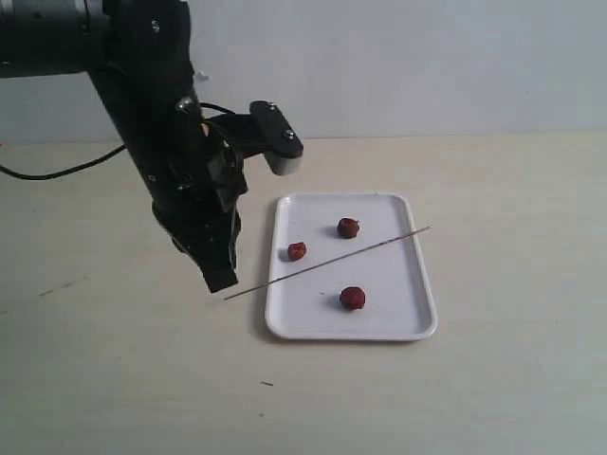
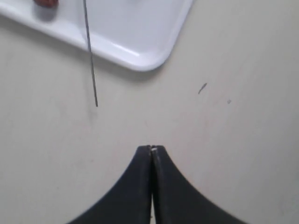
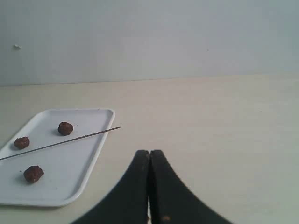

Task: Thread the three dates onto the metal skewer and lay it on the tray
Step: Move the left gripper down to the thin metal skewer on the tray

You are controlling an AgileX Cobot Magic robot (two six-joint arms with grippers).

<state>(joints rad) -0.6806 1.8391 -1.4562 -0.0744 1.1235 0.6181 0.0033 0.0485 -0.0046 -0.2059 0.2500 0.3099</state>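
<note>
- Three dates lie loose on the tray (image 1: 391,284): the first date (image 1: 348,227) is toward the far side, the second date (image 1: 297,250) is near the left rim, and the third date (image 1: 352,298) is toward the near side
- None of the three is on the skewer (image 1: 327,263), and each one lies apart from it; two are on its far side and one is on its near side
- There is one skewer, thin, grey and straight; it lies slantwise across the tray, and both ends pass over the rim, one at the near left and one at the far right
- There is one tray, white, flat on the pale table (image 1: 114,379)
- The exterior view shows one arm, the left one; the left gripper (image 1: 220,277) points down over the bare table, left of the tray and just beside the near left end of the skewer
- Its two black fingers are pressed together with nothing between them; the left wrist view shows the skewer end apart from the tips
- The tips do not touch the table
- The right gripper (image 3: 149,152) shows only in its own wrist view; its fingers are also pressed together and hold nothing, and it is over bare table, well apart from the tray
- One small dark mark (image 1: 266,384) is on the table in front of the tray
- One black cable (image 1: 57,171) runs behind the left arm
</note>
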